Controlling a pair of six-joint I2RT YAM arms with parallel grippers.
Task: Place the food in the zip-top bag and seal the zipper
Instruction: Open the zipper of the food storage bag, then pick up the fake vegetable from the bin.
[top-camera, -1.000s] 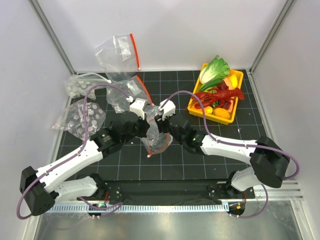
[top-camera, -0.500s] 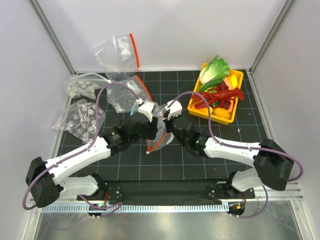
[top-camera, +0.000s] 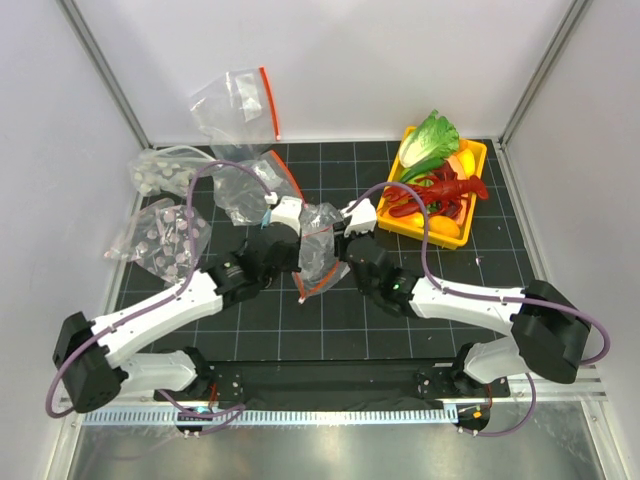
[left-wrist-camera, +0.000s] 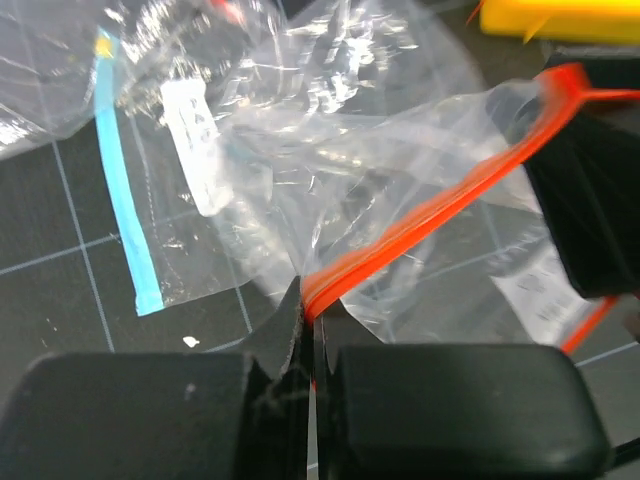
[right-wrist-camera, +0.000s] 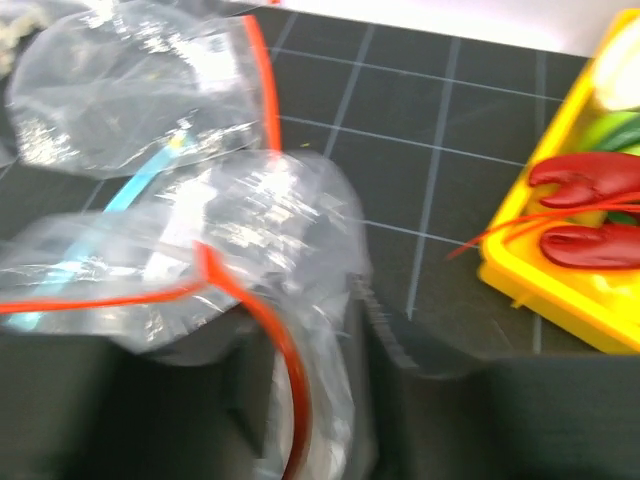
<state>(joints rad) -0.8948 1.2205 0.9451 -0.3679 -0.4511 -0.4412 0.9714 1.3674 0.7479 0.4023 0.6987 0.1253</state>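
None of the food (top-camera: 431, 140) is bagged; it sits in the yellow tray (top-camera: 415, 230). Mid-desk, the left gripper (left-wrist-camera: 308, 325) pinches the zip-top bag (top-camera: 318, 250) by its zipper (left-wrist-camera: 430, 215), while the right gripper (right-wrist-camera: 320, 330) straddles the bag, its grip unclear.

A red lobster (top-camera: 445, 190) lies in a yellow tray (top-camera: 477, 149) on the black grid mat (top-camera: 330, 335). Dotted pouches (top-camera: 160, 238) sit at its left edge, a clear bag (top-camera: 235, 105) beyond.

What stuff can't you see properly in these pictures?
- Right wrist view: blurry, and the zip-top bag drapes over the right gripper, so its grip is unclear.
- Top view: the lobster covers whatever lies beneath it in the yellow tray.
- Left wrist view: a white label is too blurred to read.
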